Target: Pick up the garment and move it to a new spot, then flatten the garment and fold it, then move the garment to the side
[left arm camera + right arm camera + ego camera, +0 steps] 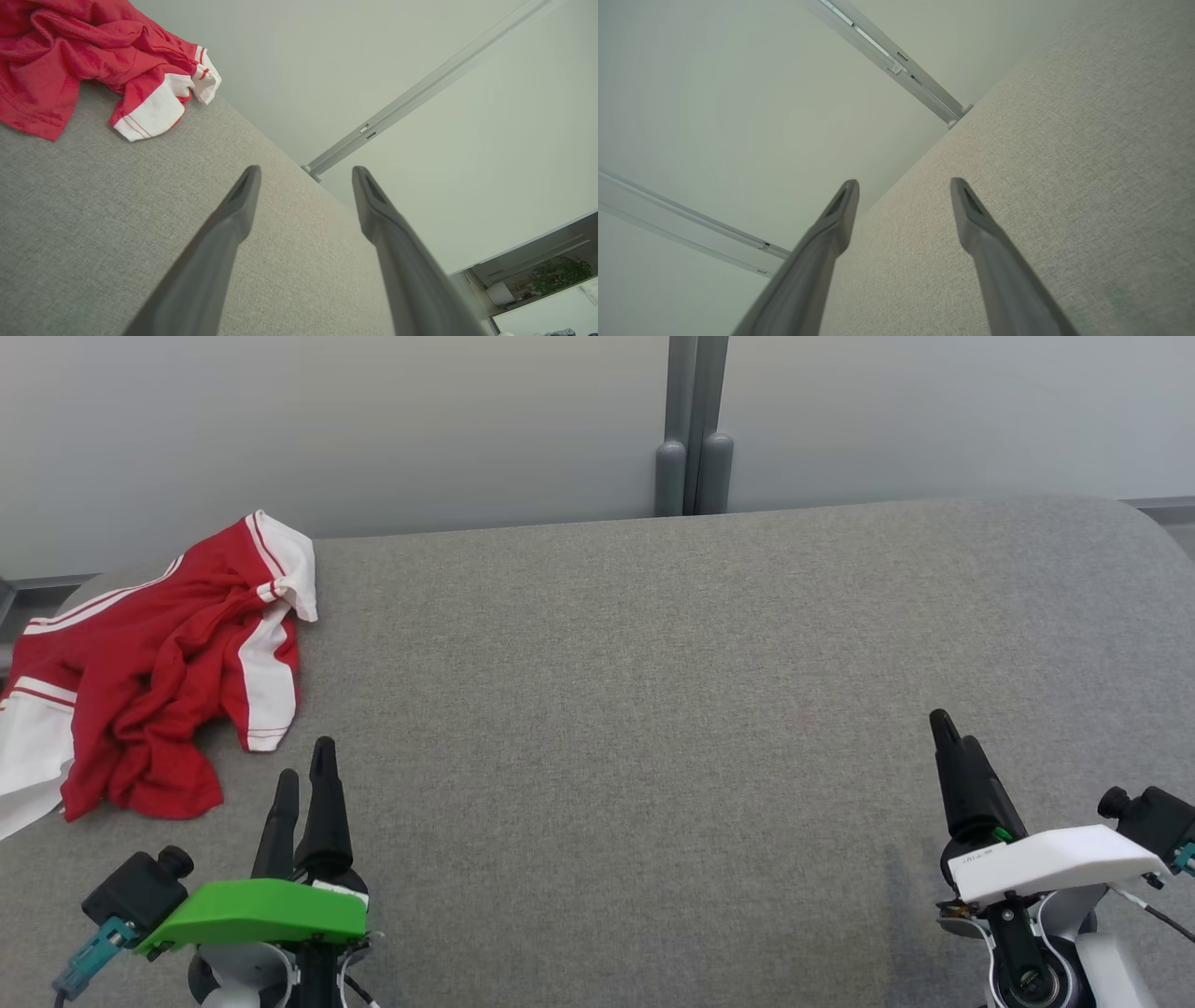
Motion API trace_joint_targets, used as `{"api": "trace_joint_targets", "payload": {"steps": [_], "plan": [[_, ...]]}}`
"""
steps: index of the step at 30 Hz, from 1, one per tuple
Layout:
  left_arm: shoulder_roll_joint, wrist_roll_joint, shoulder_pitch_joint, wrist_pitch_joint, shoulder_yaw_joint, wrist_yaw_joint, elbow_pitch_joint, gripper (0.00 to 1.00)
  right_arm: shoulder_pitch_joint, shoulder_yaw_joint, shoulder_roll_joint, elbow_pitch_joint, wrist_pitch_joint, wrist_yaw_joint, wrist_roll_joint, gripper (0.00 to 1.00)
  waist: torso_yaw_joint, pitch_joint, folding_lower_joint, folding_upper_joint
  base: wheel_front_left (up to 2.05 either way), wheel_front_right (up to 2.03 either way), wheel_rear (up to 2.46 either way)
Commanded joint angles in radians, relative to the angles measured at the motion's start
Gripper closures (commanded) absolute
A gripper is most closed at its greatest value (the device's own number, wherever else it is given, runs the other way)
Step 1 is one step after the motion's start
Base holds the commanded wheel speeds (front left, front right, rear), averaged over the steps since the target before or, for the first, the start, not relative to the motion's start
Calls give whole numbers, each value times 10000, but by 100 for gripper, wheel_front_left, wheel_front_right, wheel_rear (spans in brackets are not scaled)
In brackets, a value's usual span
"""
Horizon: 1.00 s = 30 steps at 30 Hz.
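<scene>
While the left gripper [306,761] and right gripper [952,728] gape empty, the garment [159,681] lies crumpled near the left.

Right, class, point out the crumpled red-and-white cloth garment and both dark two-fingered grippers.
Crumpled red-and-white garment [159,681]: head view, red middle folds.
Left gripper [306,170]: left wrist view, between fingertips.
Right gripper [903,182]: right wrist view, between fingertips.

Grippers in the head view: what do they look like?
Left gripper: two long black tapered fingers, bright green cover, black camera block with a teal plug. Right gripper: same black fingers, white cover with small dark lettering, thin white and black cables.
</scene>
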Motion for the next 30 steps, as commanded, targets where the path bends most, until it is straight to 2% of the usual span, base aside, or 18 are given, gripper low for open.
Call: {"api": "trace_joint_targets", "payload": {"steps": [1,14,30], "plan": [[43,515,-33,-86,-37,46,-208,0,-9,82,-76,-234,-126,4,-377,0,4,2,0,0,0,0,0],[205,2880,339,-415,-67,403,-345,0,140,399,-91,-454,-633,5,-2190,0,26,14,0,0,0,0,0],[389,4760,771,-774,-109,716,-368,0,289,848,-110,-490,-1177,6,-4176,0,37,-30,0,0,0,0,0]]}}
